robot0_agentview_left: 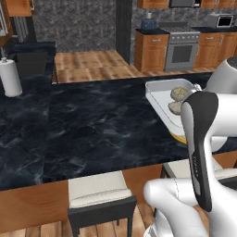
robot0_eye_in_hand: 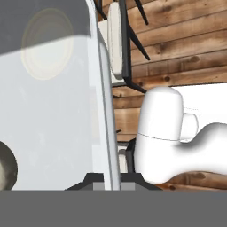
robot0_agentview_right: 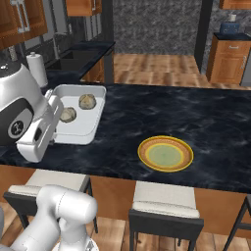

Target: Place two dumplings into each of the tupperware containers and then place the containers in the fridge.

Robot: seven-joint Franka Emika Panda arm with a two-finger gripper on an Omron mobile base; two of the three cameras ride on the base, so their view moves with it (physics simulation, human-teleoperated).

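One white tupperware container [robot0_agentview_right: 78,117] is held over the near edge of the black marble counter [robot0_agentview_right: 196,122], and two dumplings are lying inside it: one dumpling [robot0_agentview_right: 87,101] toward the far side of the tray, the other dumpling [robot0_agentview_right: 67,114] nearer the arm and just beside the first, the two apart from each other. From the left base view the same tray [robot0_agentview_left: 159,95] is showing at the right of the counter with both lumps [robot0_agentview_left: 178,94] inside, partly covered by the robot's forearm. In the hand view the gripper [robot0_eye_in_hand: 111,182] is standing with its jaws closed on the thin white rim of the container [robot0_eye_in_hand: 105,111], the rim running up between the two dark fingertips [robot0_eye_in_hand: 94,179]; the tray's pale floor is filling the left of that view and the edge of one dumpling [robot0_eye_in_hand: 6,170] is showing at its lower left. The tray is raised off the counter. A round green plate with a yellow rim [robot0_agentview_right: 165,153] is lying on the counter to the right of the tray, well apart from it and holding nothing. A paper towel roll [robot0_agentview_right: 36,68] is standing upright at the far left of the counter beside the sink area. Stools with pale cushions [robot0_agentview_right: 166,201] are standing under the counter's near edge, on the wooden floor. A steel oven [robot0_agentview_left: 182,51] is standing among wooden cabinets at the back of the room.
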